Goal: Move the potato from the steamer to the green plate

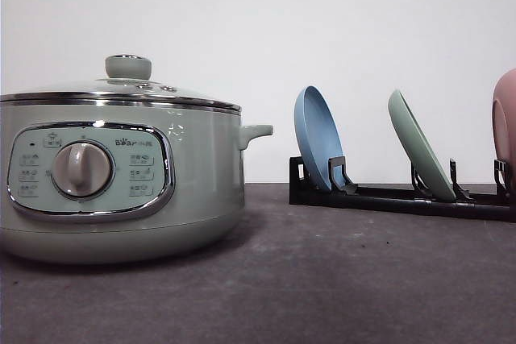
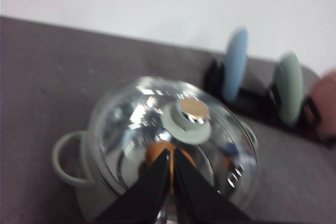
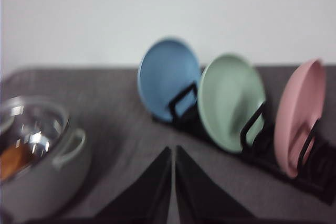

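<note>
the steamer (image 1: 121,171) stands on the dark table (image 1: 339,279) with its glass lid (image 2: 173,129) seated, and the potato (image 2: 157,153) shows as an orange shape through the glass, blurred but apparently resting inside the pot. the green plate (image 1: 421,147) stands tilted on edge in the black rack (image 1: 395,197), between the blue plate (image 1: 318,138) and the pink plate (image 3: 302,114). the left gripper (image 2: 172,163) hangs over the lid with its fingers pressed together on nothing, and the right gripper (image 3: 173,163) faces the rack, fingers likewise closed and empty.

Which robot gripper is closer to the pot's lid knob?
Left. The left gripper hangs just above the glass lid, near the lid knob. The right gripper faces the plate rack, with the steamer off to its side.
</note>
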### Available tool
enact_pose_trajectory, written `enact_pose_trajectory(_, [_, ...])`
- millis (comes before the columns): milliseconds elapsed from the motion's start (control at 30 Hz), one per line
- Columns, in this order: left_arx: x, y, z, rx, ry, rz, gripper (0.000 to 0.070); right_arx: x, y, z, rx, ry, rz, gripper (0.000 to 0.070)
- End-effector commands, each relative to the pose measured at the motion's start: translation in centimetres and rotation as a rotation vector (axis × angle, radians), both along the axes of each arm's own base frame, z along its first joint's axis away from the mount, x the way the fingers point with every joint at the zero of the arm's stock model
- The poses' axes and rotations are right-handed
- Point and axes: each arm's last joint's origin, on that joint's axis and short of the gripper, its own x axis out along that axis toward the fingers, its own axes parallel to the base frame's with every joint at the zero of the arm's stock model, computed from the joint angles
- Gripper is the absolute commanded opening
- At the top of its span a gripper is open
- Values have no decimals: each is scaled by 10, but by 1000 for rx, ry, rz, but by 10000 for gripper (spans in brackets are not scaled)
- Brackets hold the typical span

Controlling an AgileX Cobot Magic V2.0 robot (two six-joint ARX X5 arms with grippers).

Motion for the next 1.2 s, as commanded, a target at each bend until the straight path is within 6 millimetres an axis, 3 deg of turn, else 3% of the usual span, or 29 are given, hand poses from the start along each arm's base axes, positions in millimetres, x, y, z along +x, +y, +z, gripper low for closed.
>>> enact_pose_trajectory(0, [5, -1, 9, 60, -7, -67, 2, 5, 1, 9, -62, 19, 41, 0])
enact_pose_trajectory(300, [17, -9, 24, 132, 111, -244, 2, 30, 5, 25, -117, 225, 192, 0])
enact_pose_trajectory(533, [17, -11, 25, 130, 113, -260, 19, 34, 5, 25, -122, 251, 190, 0])
enact_pose_trajectory(567, [17, -11, 25, 127, 115, -258, 58, 34, 5, 25, -122, 251, 190, 11])
enact_pose_trajectory(633, [17, -11, 25, 122, 118, -256, 169, 34, 5, 25, -121, 251, 190, 104])
enact_pose_trajectory(733, [17, -11, 25, 122, 118, -256, 440, 34, 5, 25, -117, 253, 189, 408])
enact_pose_trajectory(800, [17, -11, 25, 123, 118, -256, 557, 34, 5, 25, -112, 256, 186, 516])
enact_pose_trajectory(867, [17, -11, 25, 123, 118, -256, 590, 34, 5, 25, -105, 258, 183, 531])
enact_pose_trajectory(1167, [17, -11, 25, 123, 118, -256, 592, 34, 5, 25, -101, 260, 182, 531])
